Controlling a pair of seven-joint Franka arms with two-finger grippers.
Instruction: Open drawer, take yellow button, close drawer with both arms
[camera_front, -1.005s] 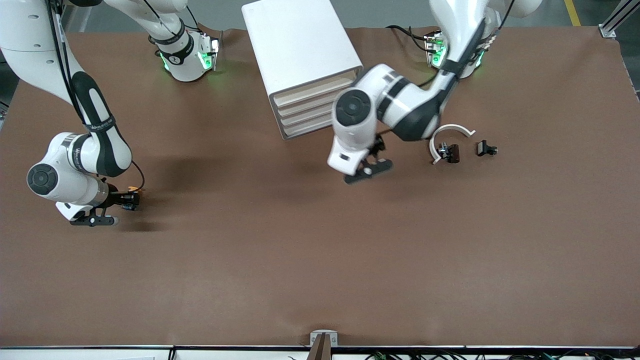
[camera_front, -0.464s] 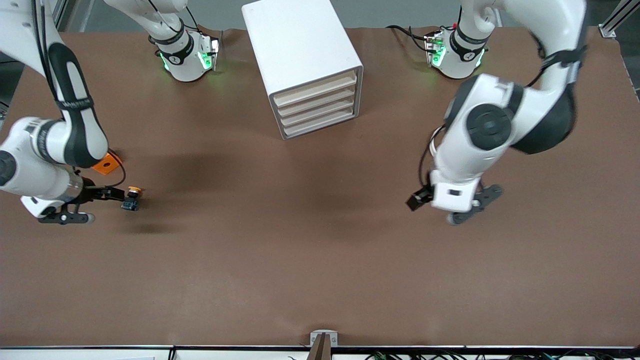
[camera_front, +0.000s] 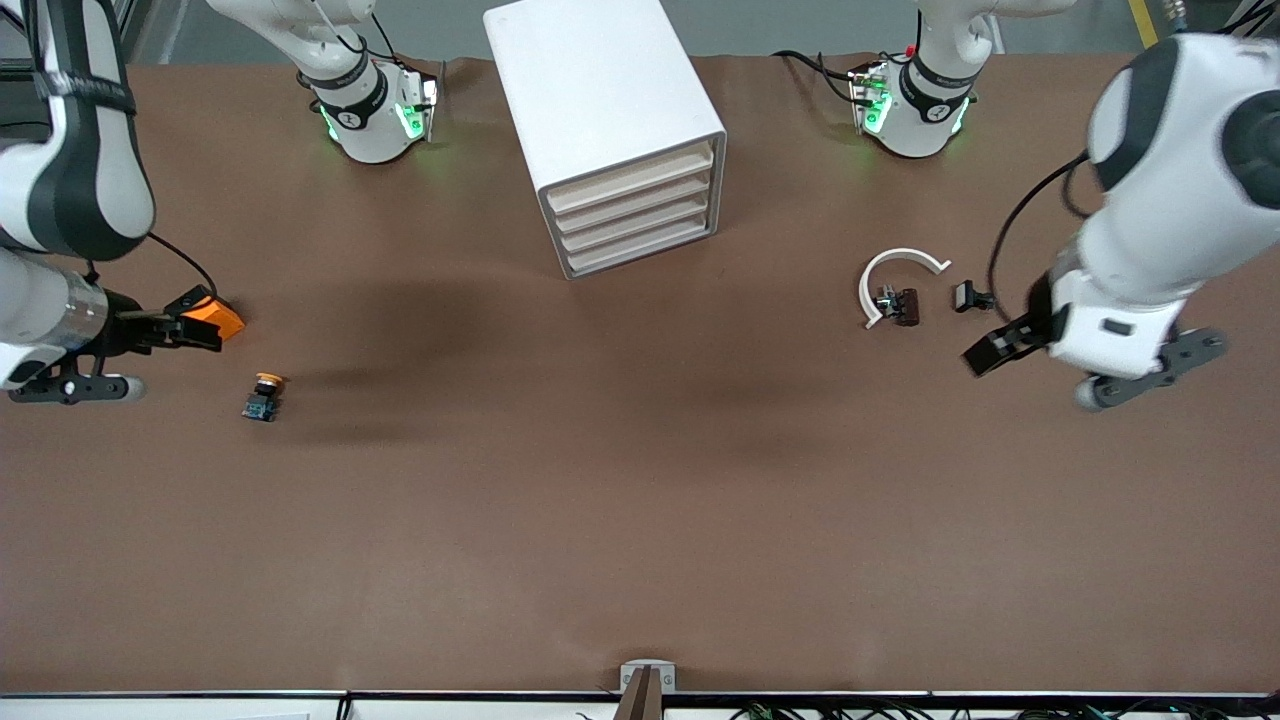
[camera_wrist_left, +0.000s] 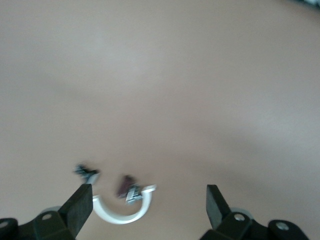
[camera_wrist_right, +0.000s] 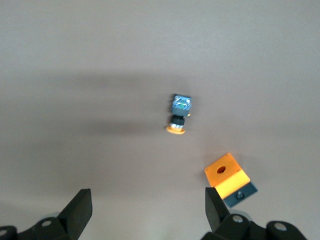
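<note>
The white cabinet (camera_front: 610, 120) stands at the middle of the table near the bases, and its top drawer (camera_front: 630, 176) is shut flush like the three below it. The button (camera_front: 263, 396) lies on its side on the table toward the right arm's end; in the right wrist view it (camera_wrist_right: 179, 116) shows its orange cap and blue-grey base. My right gripper (camera_front: 185, 330) is open and empty, up over the orange block, apart from the button; it also shows in its wrist view (camera_wrist_right: 145, 210). My left gripper (camera_front: 1000, 348) is open and empty over the table at the left arm's end (camera_wrist_left: 147, 210).
An orange square block with a hole (camera_front: 215, 318) lies just farther from the front camera than the button (camera_wrist_right: 227, 175). A white arc-shaped part (camera_front: 900, 275) with two small dark parts (camera_front: 905, 305) beside it lies near the left gripper (camera_wrist_left: 120, 212).
My right gripper has let go of the button, opened and pulled back toward its end of the table. My left arm swung from in front of the cabinet out to its own end.
</note>
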